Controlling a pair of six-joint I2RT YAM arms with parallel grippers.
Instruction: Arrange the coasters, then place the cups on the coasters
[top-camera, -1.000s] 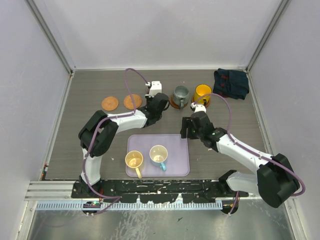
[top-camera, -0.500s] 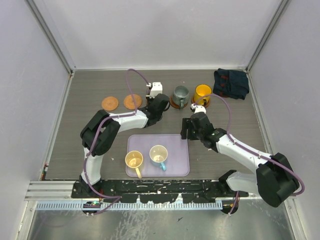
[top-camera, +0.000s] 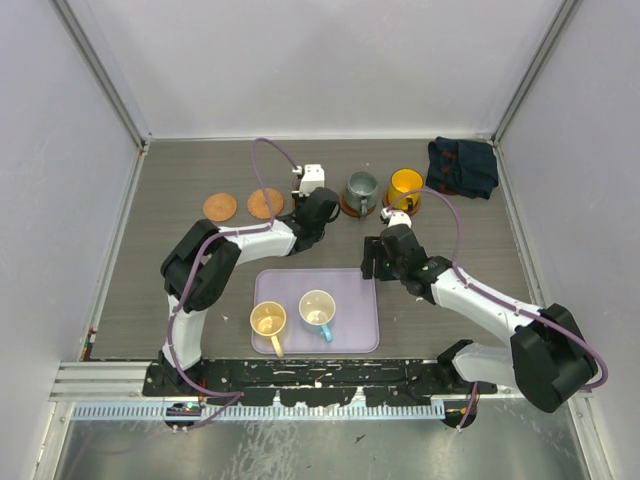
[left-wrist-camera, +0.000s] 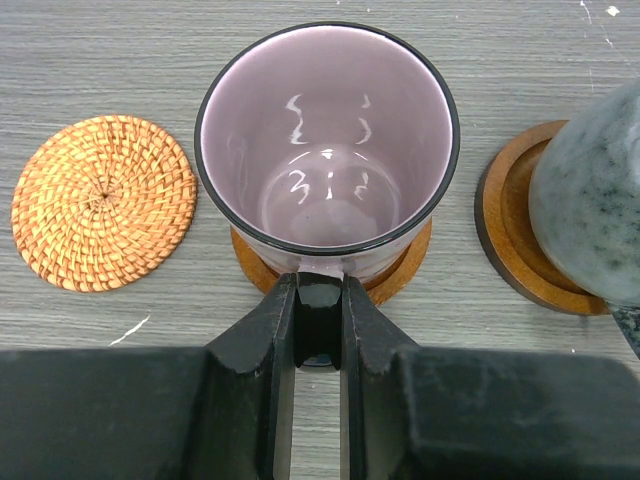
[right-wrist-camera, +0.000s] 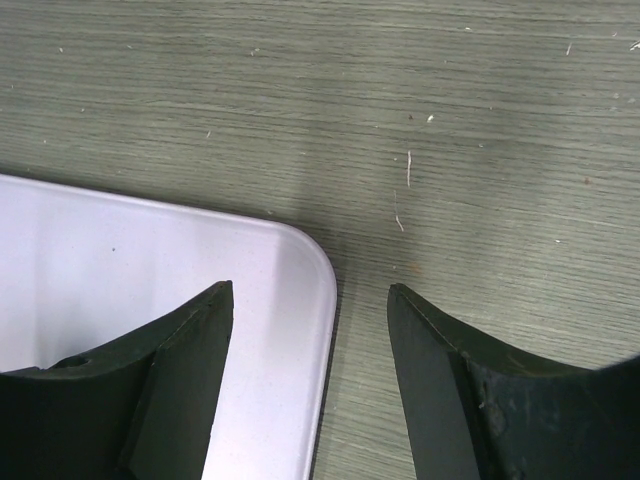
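Observation:
In the left wrist view my left gripper (left-wrist-camera: 320, 318) is shut on the dark handle of the translucent purple cup (left-wrist-camera: 327, 150), which stands upright on a wooden coaster (left-wrist-camera: 405, 272). A woven coaster (left-wrist-camera: 103, 203) lies to its left. To the right, the grey-green cup (left-wrist-camera: 592, 195) sits on another coaster (left-wrist-camera: 503, 235). From above, two bare coasters (top-camera: 219, 207) (top-camera: 264, 203) lie left of the left wrist, and the yellow-orange cup (top-camera: 405, 186) stands at the back. The cream-yellow cup (top-camera: 268, 320) and the white cup (top-camera: 318, 311) sit on the tray. My right gripper (right-wrist-camera: 310, 300) hangs open over the tray's corner.
The lavender tray (top-camera: 355, 335) lies in front of the arm bases; its rounded corner (right-wrist-camera: 300, 260) shows under the right fingers. A dark folded cloth (top-camera: 462, 166) lies at the back right. Grey walls enclose the table on three sides.
The left wrist has barely moved with the purple cup, then held still. The right arm has barely moved.

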